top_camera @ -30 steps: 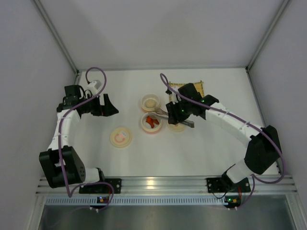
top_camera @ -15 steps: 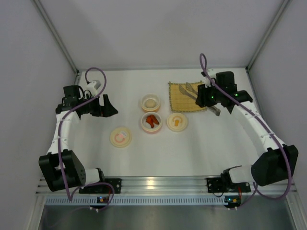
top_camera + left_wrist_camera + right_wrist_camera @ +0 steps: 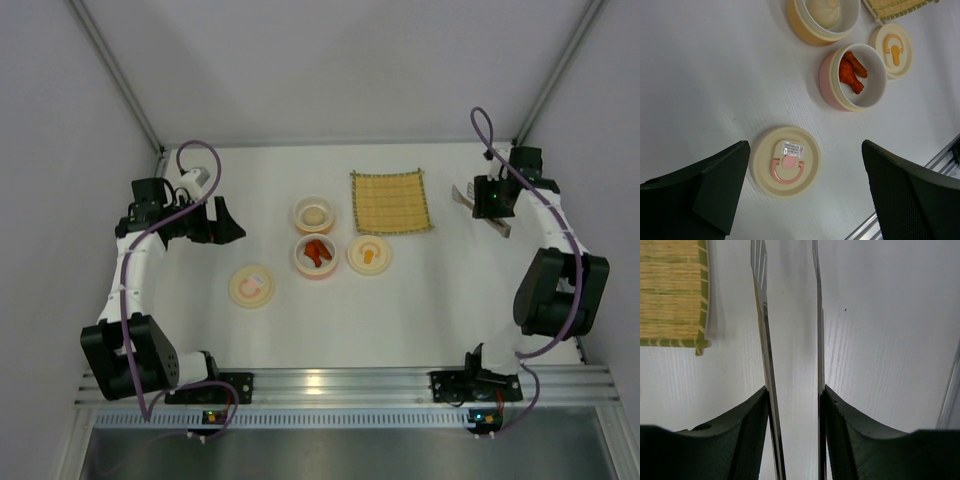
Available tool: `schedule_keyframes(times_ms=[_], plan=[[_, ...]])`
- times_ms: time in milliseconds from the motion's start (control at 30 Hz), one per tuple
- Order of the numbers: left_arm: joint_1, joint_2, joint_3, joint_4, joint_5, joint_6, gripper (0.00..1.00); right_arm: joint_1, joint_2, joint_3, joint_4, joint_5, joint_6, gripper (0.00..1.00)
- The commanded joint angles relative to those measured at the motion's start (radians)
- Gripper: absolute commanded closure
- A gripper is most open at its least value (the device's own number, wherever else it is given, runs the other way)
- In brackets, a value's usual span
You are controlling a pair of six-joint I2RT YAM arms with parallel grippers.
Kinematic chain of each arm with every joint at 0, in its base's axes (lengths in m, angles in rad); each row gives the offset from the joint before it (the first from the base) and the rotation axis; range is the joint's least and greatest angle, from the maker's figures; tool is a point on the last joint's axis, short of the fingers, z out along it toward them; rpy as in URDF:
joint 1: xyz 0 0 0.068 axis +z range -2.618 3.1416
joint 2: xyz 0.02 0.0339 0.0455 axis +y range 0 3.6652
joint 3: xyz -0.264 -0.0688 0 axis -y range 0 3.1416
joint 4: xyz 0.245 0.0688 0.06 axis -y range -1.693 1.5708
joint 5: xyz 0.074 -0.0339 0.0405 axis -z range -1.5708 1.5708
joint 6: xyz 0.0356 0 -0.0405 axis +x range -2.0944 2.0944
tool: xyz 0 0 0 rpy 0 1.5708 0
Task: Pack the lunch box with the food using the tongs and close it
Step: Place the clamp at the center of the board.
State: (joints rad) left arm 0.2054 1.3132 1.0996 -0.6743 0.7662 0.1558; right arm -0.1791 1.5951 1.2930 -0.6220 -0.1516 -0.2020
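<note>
Top view high, straight down on table (image 3: 450,300). Wrist views close, oblique; bowls (image 3: 827,82), mat (image 3: 670,290) shared with top.

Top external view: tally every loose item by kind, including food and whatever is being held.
Bowls: 2
Lids: 2
Woven mat: 1
Tongs: 1
White bun: 1
Red-orange chicken pieces: 2
Total: 9

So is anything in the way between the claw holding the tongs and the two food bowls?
Only the woven mat and the orange-handled lid, lying flat on the table between the right gripper with its tongs and the bowls. Nothing upright blocks the way.
</note>
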Motion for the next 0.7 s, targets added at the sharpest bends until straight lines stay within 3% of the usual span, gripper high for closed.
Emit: schedule_keyframes(times_ms=[0,167,233,333,467,667], plan=[[0.006,0.009,0.045,0.027,0.024,-0.005,0.02,0.0,0.08,0.08,0.083,0.055,-0.001,0.56],[0.005,0.006,0.046,0.019,-0.005,0.014,0.02,-0.002,0.198,0.127,0.122,0.096,-0.011,0.53],[0.006,0.0,0.045,0.018,-0.015,0.027,0.02,-0.002,0.233,0.129,0.143,0.122,-0.014,0.46],[0.008,-0.005,0.034,0.021,-0.015,0.027,0.02,0.0,0.273,0.127,0.16,0.129,-0.023,0.42],[0.006,-0.002,0.022,0.025,-0.011,0.027,0.02,-0.002,0.328,0.152,0.131,0.11,-0.03,0.42],[0.005,0.0,0.009,0.03,-0.022,0.034,0.02,-0.002,0.371,0.164,0.097,0.103,-0.051,0.3]])
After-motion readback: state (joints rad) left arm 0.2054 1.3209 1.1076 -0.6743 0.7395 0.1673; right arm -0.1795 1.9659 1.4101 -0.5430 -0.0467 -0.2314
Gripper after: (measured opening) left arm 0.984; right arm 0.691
